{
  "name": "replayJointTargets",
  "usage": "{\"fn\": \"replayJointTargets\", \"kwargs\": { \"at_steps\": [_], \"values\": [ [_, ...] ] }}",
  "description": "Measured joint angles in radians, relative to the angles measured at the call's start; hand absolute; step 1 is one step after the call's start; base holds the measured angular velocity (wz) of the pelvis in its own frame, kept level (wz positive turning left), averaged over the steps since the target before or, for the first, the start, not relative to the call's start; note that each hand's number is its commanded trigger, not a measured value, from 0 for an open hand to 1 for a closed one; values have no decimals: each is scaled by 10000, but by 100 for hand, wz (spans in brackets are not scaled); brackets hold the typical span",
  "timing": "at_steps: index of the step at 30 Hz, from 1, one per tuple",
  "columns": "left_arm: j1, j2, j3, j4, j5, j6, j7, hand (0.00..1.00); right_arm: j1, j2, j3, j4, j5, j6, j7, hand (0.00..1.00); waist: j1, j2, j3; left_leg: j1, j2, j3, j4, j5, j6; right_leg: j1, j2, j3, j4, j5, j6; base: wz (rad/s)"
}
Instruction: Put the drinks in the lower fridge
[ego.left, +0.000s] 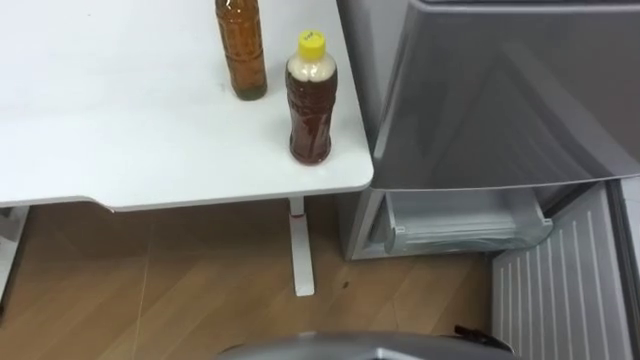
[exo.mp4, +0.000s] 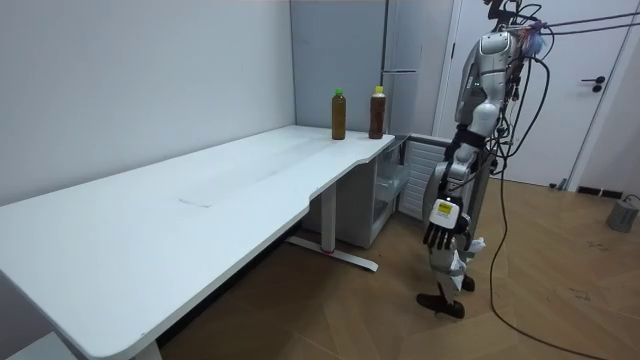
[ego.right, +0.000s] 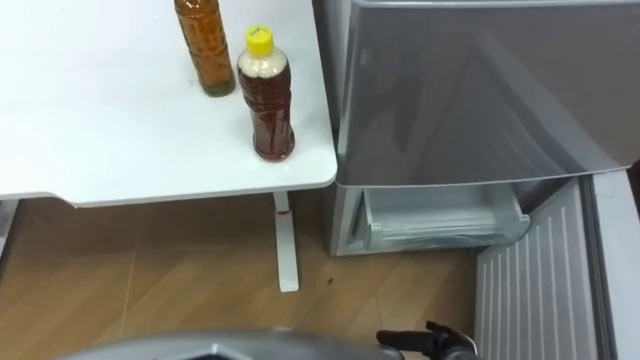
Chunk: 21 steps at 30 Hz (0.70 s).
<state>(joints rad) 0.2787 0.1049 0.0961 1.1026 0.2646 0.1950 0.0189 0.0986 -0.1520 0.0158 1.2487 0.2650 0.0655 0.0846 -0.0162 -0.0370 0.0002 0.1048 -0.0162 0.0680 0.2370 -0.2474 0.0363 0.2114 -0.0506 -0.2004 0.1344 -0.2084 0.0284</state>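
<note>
Drinks: stood on worktop, beside fridge.
Right hand: before fridge, fingers apart, empty.
Left hand: fingers hung slack.

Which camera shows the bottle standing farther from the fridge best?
The room view: the green-capped bottle stands whole on the table, cap included, beside the yellow-capped bottle. Both eye views cut off its top, showing its brown body.

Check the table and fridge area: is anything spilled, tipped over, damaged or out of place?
Nothing stands out. The yellow-capped bottle and the second bottle both stand upright near the corner of the table, with no spill there or on the floor. The lower fridge door is open, which suits the task.
</note>
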Motion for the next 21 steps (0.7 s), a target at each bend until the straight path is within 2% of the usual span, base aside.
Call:
{"fn": "replayJointTargets", "kwargs": {
  "at_steps": [6, 14, 21],
  "values": [
    [38, -53, 213, -7, -350, 6, 227, 0, 3, 0, -1, -20, 50, 8, -20, 0, 3, 5, -4, -45, -114, -165, 5, 0, 5, 12, -21, -70, -10, -15, 20, 5],
    [103, -62, 785, -37, -2435, -10, 1277, 0, -7, -11, -108, 4, 42, 199, -94, 0, 3, 58, 5, 66, -146, -302, 10, -38, 64, 186, -110, -229, -10, -78, 78, 6],
    [-82, -35, 1420, -84, -4353, -312, 2224, 0, 32, -38, -77, 42, 75, 199, -176, 0, 231, 166, -11, 103, -142, -418, 15, -63, 67, 265, -87, -244, 38, -70, 78, 2]
  ]
}}
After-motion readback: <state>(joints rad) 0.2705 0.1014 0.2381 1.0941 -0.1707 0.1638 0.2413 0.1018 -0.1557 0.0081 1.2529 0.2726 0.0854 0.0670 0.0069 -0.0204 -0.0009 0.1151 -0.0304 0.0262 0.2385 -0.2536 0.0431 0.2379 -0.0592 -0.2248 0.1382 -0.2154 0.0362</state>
